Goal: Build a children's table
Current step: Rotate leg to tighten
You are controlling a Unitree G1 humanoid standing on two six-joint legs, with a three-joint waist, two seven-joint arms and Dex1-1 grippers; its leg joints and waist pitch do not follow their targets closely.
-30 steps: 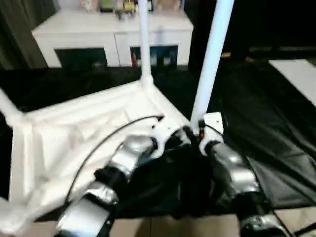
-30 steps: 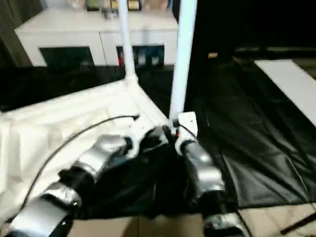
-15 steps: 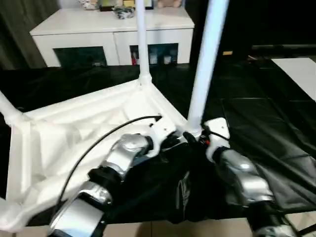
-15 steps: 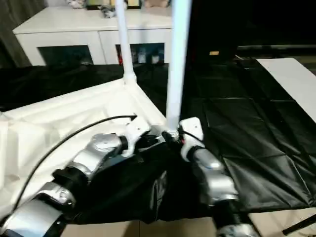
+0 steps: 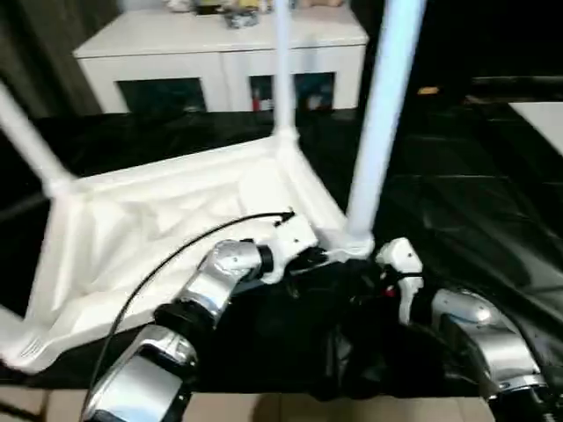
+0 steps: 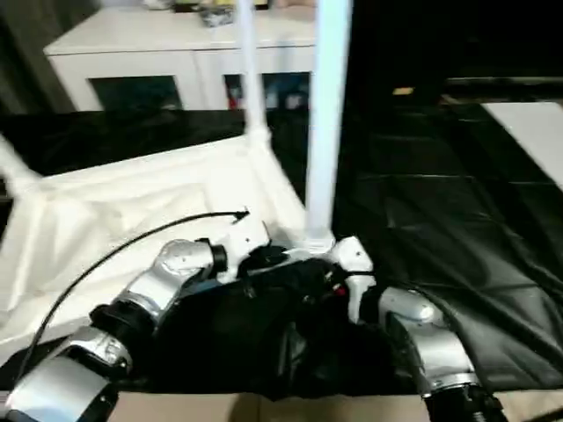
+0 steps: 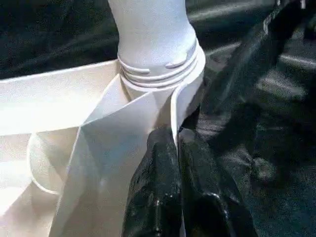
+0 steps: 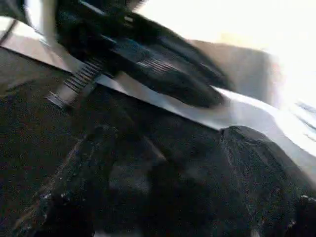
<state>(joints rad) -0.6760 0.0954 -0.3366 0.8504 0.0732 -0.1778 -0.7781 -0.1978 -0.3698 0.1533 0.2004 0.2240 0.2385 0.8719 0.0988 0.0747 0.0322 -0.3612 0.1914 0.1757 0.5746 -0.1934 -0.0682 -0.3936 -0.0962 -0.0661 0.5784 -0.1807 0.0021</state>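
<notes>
The white tabletop (image 5: 176, 229) lies ribbed side up on black cloth. Four white legs stand in its corner sockets: a thick near-right one (image 5: 383, 123), a far one (image 5: 283, 70) and two left ones (image 5: 26, 132). My left gripper (image 7: 176, 134) is shut on the tabletop's thin rim just beside the near-right socket (image 7: 158, 74); in the head view it sits at that corner (image 5: 327, 257). My right gripper (image 8: 168, 148) is open, fingers (image 8: 74, 197) wide apart over the cloth, a little short of the near-right leg's base (image 5: 359, 242).
A white cabinet (image 5: 220, 53) with glass doors stands behind the table. Wrinkled black cloth (image 6: 440, 220) covers the floor to the right, with a white panel (image 6: 532, 132) at the far right. Bare light floor (image 6: 264, 406) shows at the near edge.
My right gripper has drawn back from the base of the near-right leg toward me. The left gripper stays on the rim. The camera has shifted, so the whole scene sits further right.
</notes>
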